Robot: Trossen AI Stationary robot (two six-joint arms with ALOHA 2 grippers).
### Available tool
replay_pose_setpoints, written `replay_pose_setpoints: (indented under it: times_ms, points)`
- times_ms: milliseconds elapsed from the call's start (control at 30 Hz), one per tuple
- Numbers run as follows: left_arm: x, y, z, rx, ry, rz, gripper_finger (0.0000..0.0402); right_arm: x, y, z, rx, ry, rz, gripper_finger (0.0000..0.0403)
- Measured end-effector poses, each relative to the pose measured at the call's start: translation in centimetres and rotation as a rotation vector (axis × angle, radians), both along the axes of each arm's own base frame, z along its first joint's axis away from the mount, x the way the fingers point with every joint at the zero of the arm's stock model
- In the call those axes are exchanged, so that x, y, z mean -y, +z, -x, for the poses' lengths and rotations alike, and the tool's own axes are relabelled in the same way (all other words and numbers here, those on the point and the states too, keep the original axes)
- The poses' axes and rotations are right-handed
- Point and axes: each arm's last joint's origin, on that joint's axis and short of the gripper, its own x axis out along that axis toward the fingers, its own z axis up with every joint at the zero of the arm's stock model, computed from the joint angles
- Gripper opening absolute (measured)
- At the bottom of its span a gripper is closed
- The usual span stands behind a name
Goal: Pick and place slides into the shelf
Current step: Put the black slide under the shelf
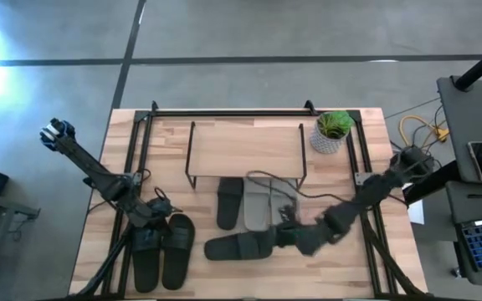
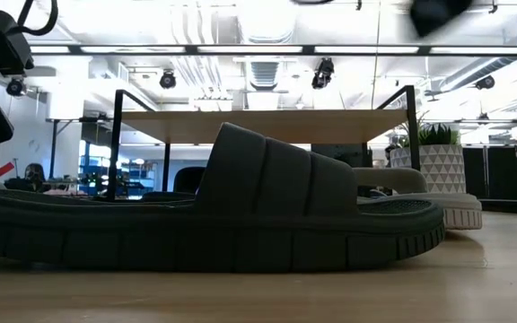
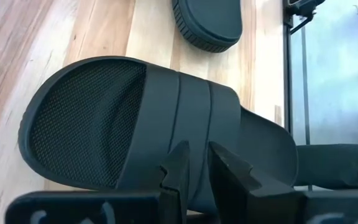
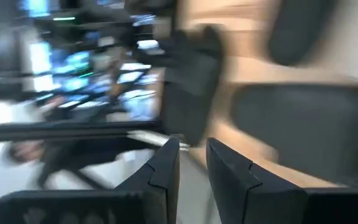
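A black pair of slides (image 1: pixel 161 251) lies side by side at the table's near left. My left gripper (image 1: pixel 145 221) is shut and stands over the strap of one black slide (image 3: pixel 135 118). One dark olive slide (image 1: pixel 237 247) lies crosswise near the table's middle and fills the low view (image 2: pixel 205 215). The other olive slide (image 1: pixel 228 202) and the pale grey pair (image 1: pixel 262 205) lie at the shelf's near edge. The shelf (image 1: pixel 245 146) stands at the far middle. My right gripper (image 1: pixel 298 238) is shut, just right of the crosswise olive slide; its wrist view is blurred. My left gripper (image 3: pixel 197 155) comes from above with its fingers shut over the broad strap (image 3: pixel 197 106) of the black slide, which lies flat on the table. I cannot tell whether the fingertips touch the strap.
A potted plant (image 1: pixel 333 131) stands at the far right, beside the shelf. The table's black frame (image 1: pixel 224 111) runs along its far edge. A dark cable (image 1: pixel 287 191) trails over the grey slides. A laptop and yellow cable (image 1: pixel 421 130) sit off the table to the right.
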Motion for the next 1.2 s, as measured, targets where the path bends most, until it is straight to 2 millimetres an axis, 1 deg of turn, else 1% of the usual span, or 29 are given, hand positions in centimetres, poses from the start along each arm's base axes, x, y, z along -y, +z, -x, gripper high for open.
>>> replay_pose_setpoints:
  times_ms: [100, 200, 233, 267, 367, 467, 600, 733, 833, 1000, 1100, 1200]
  points:
    - [0.1, -0.1, -0.1, -0.004, 0.0, -0.003, 0.0042, -0.9, -0.7, 1.8, -0.102, -0.075, 0.012, 0.0073]
    - [0.2, -0.2, -0.3, 0.001, 0.001, 0.0, 0.0042, -1.9, 0.6, 1.7, -0.079, -0.08, -0.032, 0.0081]
    - [0.3, -0.2, -0.4, 0.003, 0.003, -0.002, 0.0042, -2.2, 0.3, 1.7, -0.103, -0.078, -0.034, 0.0086]
    - [0.3, -0.3, -0.4, 0.003, 0.006, -0.006, 0.0042, -2.4, -0.4, 1.7, -0.137, -0.083, -0.029, 0.0091]
    - [0.5, -0.2, -0.7, 0.023, 0.015, 0.001, 0.0042, -3.2, -3.3, 1.5, -0.244, -0.112, -0.022, 0.0114]
    - [0.7, -0.3, -0.9, 0.028, 0.015, 0.006, 0.0042, -3.9, -4.5, 1.1, -0.247, -0.143, -0.094, 0.0151]
    - [0.9, -0.4, -1.1, 0.034, 0.016, 0.013, 0.0042, -4.6, -6.6, 0.8, -0.273, -0.149, -0.094, 0.0204]
    - [1.0, -0.5, -1.3, 0.03, 0.016, 0.012, 0.0042, -4.8, -6.7, 0.6, -0.262, -0.144, -0.106, 0.0247]
    - [1.0, -0.6, -1.3, 0.015, 0.027, 0.016, 0.0042, -4.5, -7.4, 0.8, -0.287, -0.144, -0.075, 0.0265]
    - [1.0, -0.6, -1.3, 0.01, 0.03, 0.017, 0.0042, -4.0, -7.8, 0.6, -0.31, -0.13, -0.069, 0.0271]
    - [1.0, -0.6, -1.3, 0.01, 0.03, 0.018, 0.0042, -3.7, -8.1, 0.1, -0.307, -0.13, -0.058, 0.0271]
    - [1.0, -0.6, -1.3, 0.011, 0.031, 0.019, 0.0042, -3.3, -8.2, -0.7, -0.308, -0.091, -0.07, 0.0271]
